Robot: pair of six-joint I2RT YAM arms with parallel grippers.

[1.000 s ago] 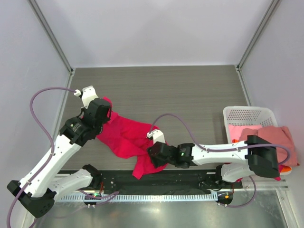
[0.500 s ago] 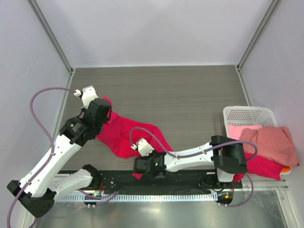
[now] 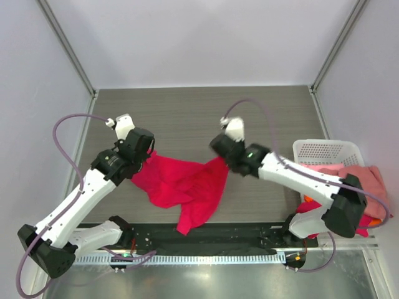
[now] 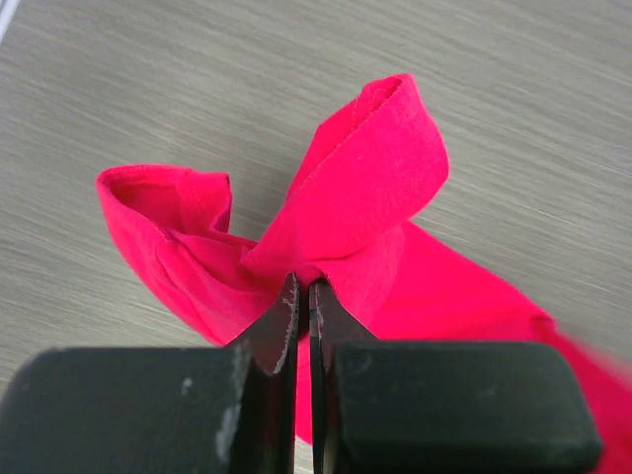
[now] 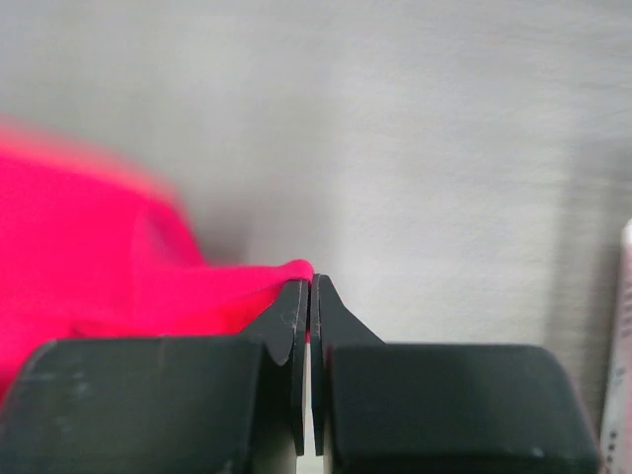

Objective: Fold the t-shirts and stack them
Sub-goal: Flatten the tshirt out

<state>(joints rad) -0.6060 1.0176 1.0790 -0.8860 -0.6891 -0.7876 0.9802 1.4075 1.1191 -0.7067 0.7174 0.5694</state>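
Observation:
A crimson-red t-shirt (image 3: pixel 184 187) lies bunched across the middle of the table, one end hanging over the near edge. My left gripper (image 3: pixel 148 156) is shut on its left end, where the cloth (image 4: pixel 365 197) loops up in a fold beyond the fingertips. On the shirt's right corner (image 5: pixel 247 281) my right gripper (image 3: pixel 221 159) is shut, and the cloth is slack between the two. More t-shirts, salmon-pink (image 3: pixel 358 180) and red (image 3: pixel 312 205), are heaped in and over the white basket (image 3: pixel 324 149) at the right.
The white perforated basket stands at the table's right edge, with an orange bit of cloth (image 3: pixel 374 222) below the pink heap. Metal frame posts (image 3: pixel 68 53) rise at the back corners. The black rail (image 3: pixel 237 233) runs along the near edge.
My right gripper closed on the shirt's right corner low near the front edge and swung up to mid-table, lifting it. The left gripper shifted slightly right, still holding.

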